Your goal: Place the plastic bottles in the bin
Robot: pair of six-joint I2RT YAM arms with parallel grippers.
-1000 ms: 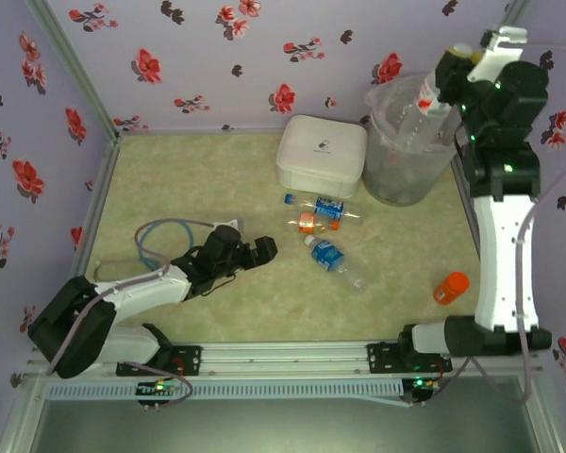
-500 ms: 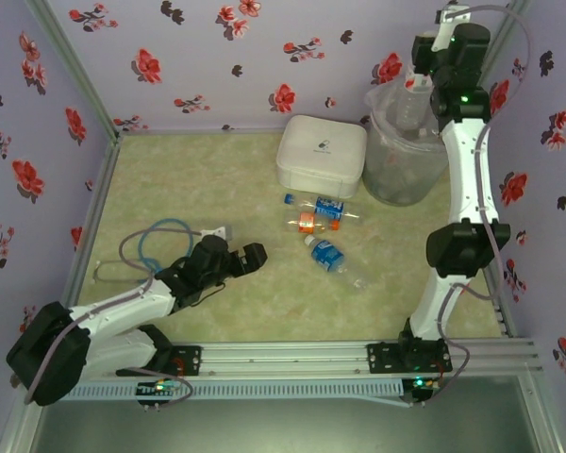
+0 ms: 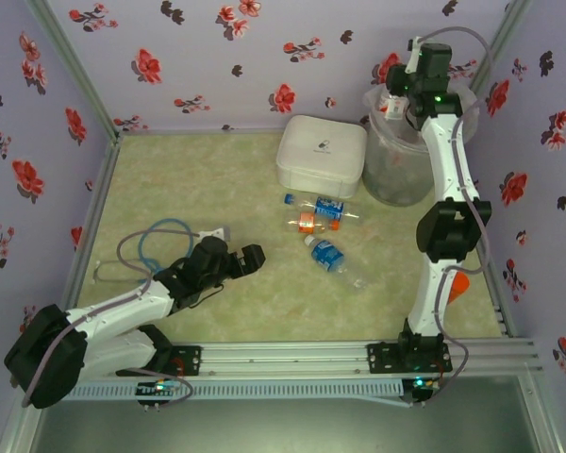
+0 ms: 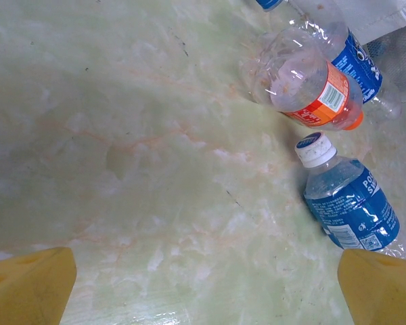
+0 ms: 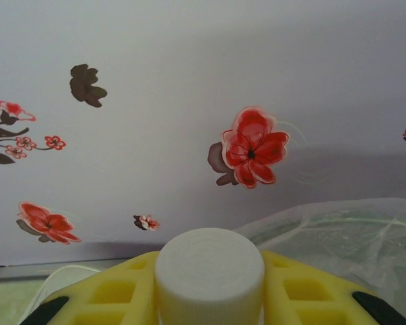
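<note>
Held bottle: a white-capped bottle (image 5: pixel 210 271) is pinched firmly between the yellow fingers of the right gripper (image 3: pixel 401 90).
Bottle to bin: it hangs above the far rim of the bin (image 3: pixel 396 179), over the bagged mouth, so letting go looks like the next step.
Right arm pose: stretched almost fully up and forward, wrist bent over the bin.
Left gripper (image 3: pixel 241 257): jaws spread wide and holding nothing, low over the table, well left of the bin on its near side.
Loose bottles: three lie on their sides left of the bin. The blue-label bottle (image 4: pixel 348 203) lies diagonally with its cap towards the left gripper, and the orange-label bottle (image 4: pixel 311 81) lies closer to the bin.
Nearer arm: the left.
</note>
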